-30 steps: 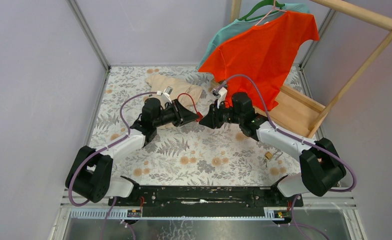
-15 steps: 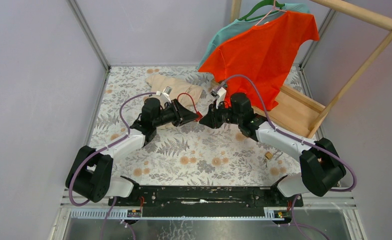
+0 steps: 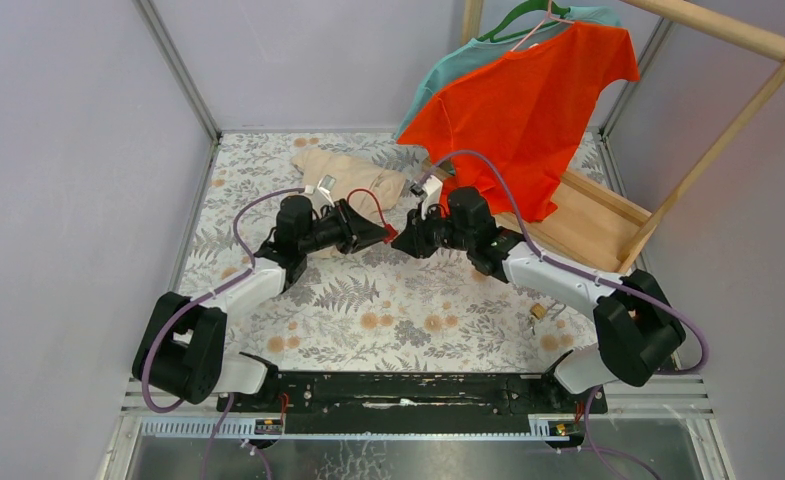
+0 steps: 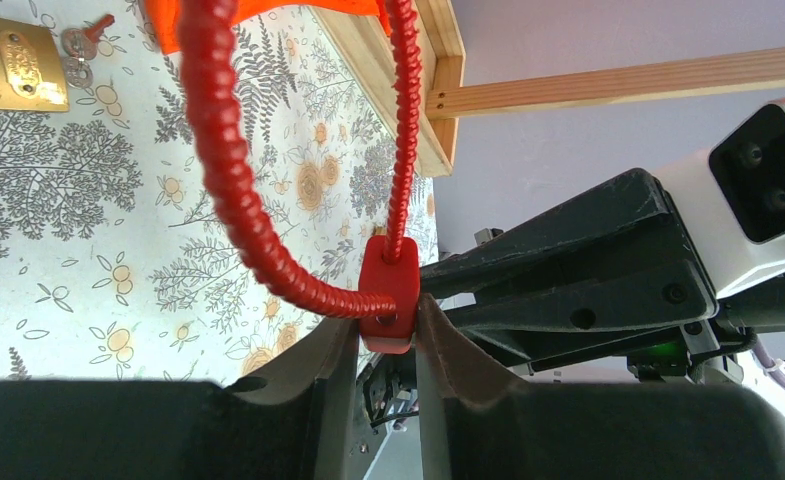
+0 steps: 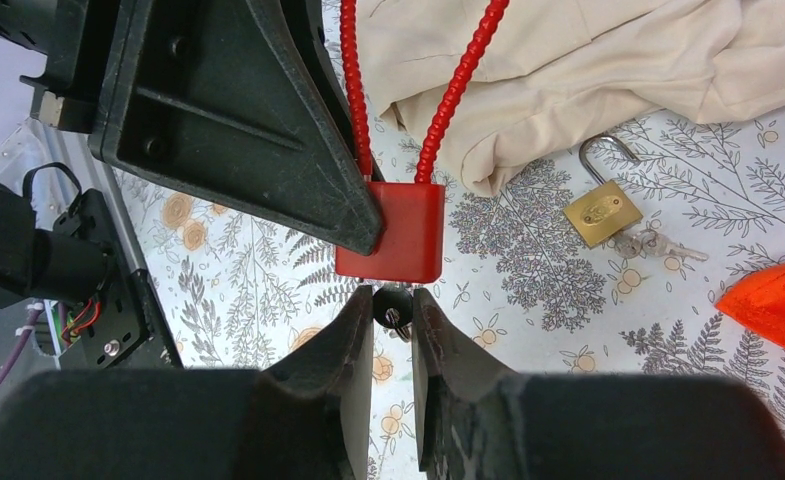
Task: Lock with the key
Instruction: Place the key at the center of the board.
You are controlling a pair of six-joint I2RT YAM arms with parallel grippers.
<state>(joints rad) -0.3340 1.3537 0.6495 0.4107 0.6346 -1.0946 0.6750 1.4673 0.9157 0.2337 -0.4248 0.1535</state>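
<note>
Holding the red lock body [image 5: 388, 232] up off the table [image 3: 408, 310], midway between the two arms, is how I have things at present. Both ends of its ribbed red cable [image 4: 230, 170] run into the top of the body, so the loop looks seated, though I cannot see inside the socket.

The key [image 5: 393, 306] sits under the body, its dark head just below the bottom edge; the blade is hidden, so I judge it inserted but cannot confirm how deep.

The right gripper [image 5: 392, 335] has its jaws pinched on that key head from both sides. The left gripper [image 4: 386, 350] is clamped on the lock body, gripping it across its broad faces near one edge.

Step in hand, as I read it: turn the key.

Risks:
- The small, rounded key head could roll between the pads if I twist without enough squeeze.
- The left's hold is near an edge, so torque from the turn may swivel the body in its jaws instead of working the cylinder.
- Any misalignment of the right wrist with the keyway could bind or bend the blade.
- The cable arcs back toward the beige cloth [image 5: 608, 70] and might drag it.

A brass padlock [image 5: 602, 213] lies on the table beside the cloth, well apart from the work. An orange shirt [image 3: 533, 100] hangs behind.
</note>
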